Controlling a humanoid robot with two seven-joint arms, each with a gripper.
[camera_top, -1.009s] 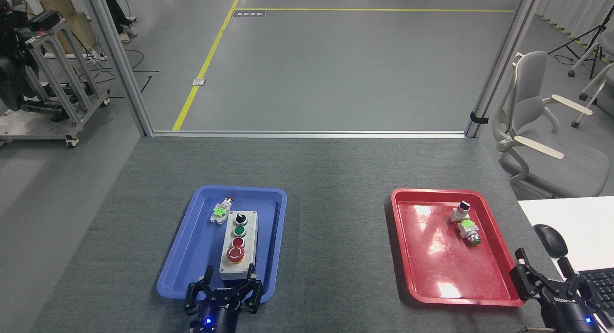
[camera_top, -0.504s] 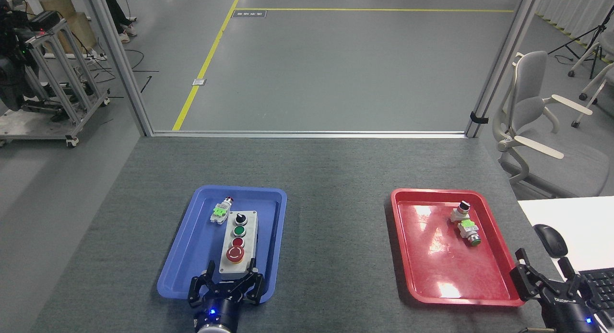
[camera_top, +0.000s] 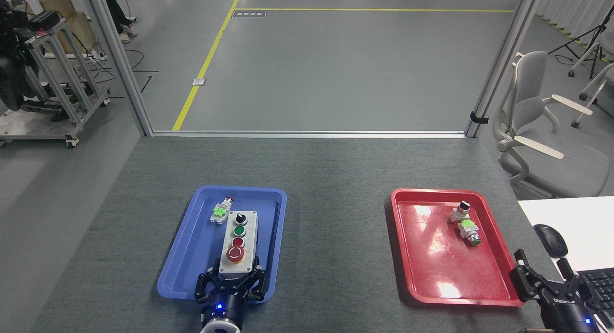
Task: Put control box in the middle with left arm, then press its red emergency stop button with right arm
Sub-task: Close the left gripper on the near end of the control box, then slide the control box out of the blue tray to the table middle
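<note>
The control box [camera_top: 239, 242], long and light grey, lies lengthwise in the blue tray [camera_top: 192, 246]. On its face sit a black knob, a green button, a small red button and, nearest me, the red emergency stop button [camera_top: 235, 254]. My left gripper [camera_top: 233, 274] is open, its fingers reaching either side of the box's near end. At the bottom right corner my right gripper [camera_top: 545, 273] stands open, off the table's right side, with nothing in it. The middle [camera_top: 336, 237], bare dark grey mat, lies between the two trays.
A small white-and-green switch part [camera_top: 220, 211] lies in the blue tray left of the box. The red tray [camera_top: 431, 270] holds two more switch parts [camera_top: 465, 222]. A mouse [camera_top: 550, 239] and keyboard [camera_top: 599, 280] rest on a white desk at right.
My left gripper has moved forward and slightly right, from just short of the box to straddling its near end. The box and my right gripper have stayed where they were.
</note>
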